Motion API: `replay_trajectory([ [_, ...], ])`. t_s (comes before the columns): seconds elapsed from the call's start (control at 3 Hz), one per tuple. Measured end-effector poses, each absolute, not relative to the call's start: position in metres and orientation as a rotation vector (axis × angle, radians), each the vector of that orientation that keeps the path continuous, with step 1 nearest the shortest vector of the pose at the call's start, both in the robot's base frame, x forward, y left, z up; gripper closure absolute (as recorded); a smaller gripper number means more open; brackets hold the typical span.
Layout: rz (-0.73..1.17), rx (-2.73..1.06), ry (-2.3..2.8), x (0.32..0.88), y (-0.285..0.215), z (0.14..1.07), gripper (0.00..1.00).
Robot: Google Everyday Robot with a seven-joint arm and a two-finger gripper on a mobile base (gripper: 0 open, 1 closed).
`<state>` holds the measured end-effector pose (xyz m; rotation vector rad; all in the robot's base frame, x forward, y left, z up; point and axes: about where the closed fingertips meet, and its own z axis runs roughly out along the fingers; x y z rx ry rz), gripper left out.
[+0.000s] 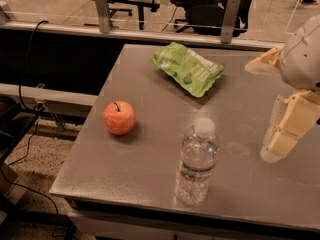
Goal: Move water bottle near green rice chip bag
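- The small, clear, ribbed plastic water bottle [196,165] is seen upright near the front edge of the grey metal table [140,164], well apart from the flat, crinkly green rice chip bag [187,69] at the rear.
- The cream gripper [276,149] is held low at the right, clear of the bottle; whether it is apart or together cannot be made out.
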<state>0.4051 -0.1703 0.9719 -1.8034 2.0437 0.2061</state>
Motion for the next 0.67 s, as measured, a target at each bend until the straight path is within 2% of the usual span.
replay_trajectory([
  [0.67, 0.413, -1.858, 1.89, 0.377, -0.113, 0.948, 0.0],
])
